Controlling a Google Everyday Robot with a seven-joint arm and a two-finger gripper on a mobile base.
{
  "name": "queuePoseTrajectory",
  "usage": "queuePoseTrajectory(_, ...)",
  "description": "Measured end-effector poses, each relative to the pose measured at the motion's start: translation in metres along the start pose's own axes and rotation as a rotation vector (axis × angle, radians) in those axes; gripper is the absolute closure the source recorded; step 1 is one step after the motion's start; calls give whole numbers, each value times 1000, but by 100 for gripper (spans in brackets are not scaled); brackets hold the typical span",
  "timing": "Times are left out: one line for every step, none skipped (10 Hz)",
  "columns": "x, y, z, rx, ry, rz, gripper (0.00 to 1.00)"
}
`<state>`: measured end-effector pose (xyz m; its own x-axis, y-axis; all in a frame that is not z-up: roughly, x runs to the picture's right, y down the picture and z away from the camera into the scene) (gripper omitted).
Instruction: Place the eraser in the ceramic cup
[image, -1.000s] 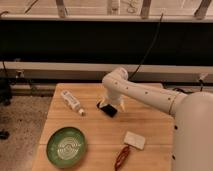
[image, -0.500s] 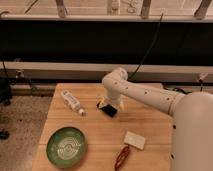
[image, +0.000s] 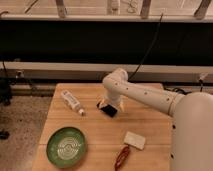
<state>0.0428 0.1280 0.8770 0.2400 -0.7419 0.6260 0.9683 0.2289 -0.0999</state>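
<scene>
The eraser (image: 108, 110) is a small flat black block lying on the wooden table (image: 145, 120), near its middle. My gripper (image: 106, 104) is at the end of the white arm, right above the eraser's back edge but still a little way above it. The arm reaches in from the right. The ceramic cup is not in view; no white round cup shows on the table.
A white tube-shaped bottle (image: 72, 101) lies to the left of the eraser. A green plate (image: 66, 146) sits at the front left. A cream-white flat pad (image: 135, 140) and a reddish-brown object (image: 121, 157) lie at the front right. A dark wall runs behind the table.
</scene>
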Motion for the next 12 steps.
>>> queuePoseTrajectory(0, 0, 1, 1, -2, 2, 20)
queuePoseTrajectory(0, 0, 0, 1, -1, -1, 20)
queuePoseTrajectory(2, 0, 0, -1, -1, -14, 20)
queuePoseTrajectory(2, 1, 1, -11, -7, -48, 20)
queuePoseTrajectory(2, -1, 3, -22, -10, -79, 20)
queuePoseTrajectory(3, -3, 6, -38, -14, -119, 20)
queuePoseTrajectory(3, -4, 8, -43, -18, -143, 20)
queuePoseTrajectory(5, -3, 10, -50, -17, -160, 20)
queuePoseTrajectory(7, -3, 13, -57, -16, -183, 20)
queuePoseTrajectory(8, -5, 15, -61, -17, -198, 20)
queuePoseTrajectory(10, -7, 18, -65, -16, -218, 20)
queuePoseTrajectory(13, -6, 20, -69, -14, -235, 20)
